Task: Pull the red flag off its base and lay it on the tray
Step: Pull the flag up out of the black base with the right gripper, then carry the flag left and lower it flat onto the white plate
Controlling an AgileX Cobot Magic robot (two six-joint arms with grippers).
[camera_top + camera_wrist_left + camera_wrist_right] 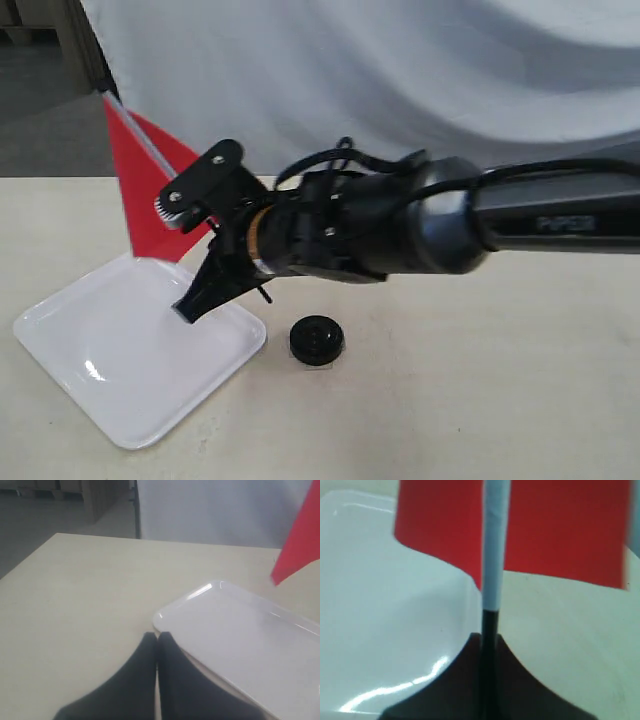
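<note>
My right gripper (195,298) reaches across from the right and hangs over the right part of the white tray (120,365). It is shut on the red flag (148,190), gripping the thin black stick (490,625) below the pale sleeve (495,545). The red cloth (560,530) hangs beyond the fingertips (470,645), above the tray (395,615). The round black base (317,341) stands alone on the table, right of the tray. In the left wrist view, my left gripper (157,636) is shut on nothing, just beside a corner of the tray (240,630). The flag (302,540) shows there too.
The pale wooden table (480,400) stretches to the right of the base. A white cloth backdrop (400,70) hangs behind the table. The right arm (450,225) spans the table's middle at mid height.
</note>
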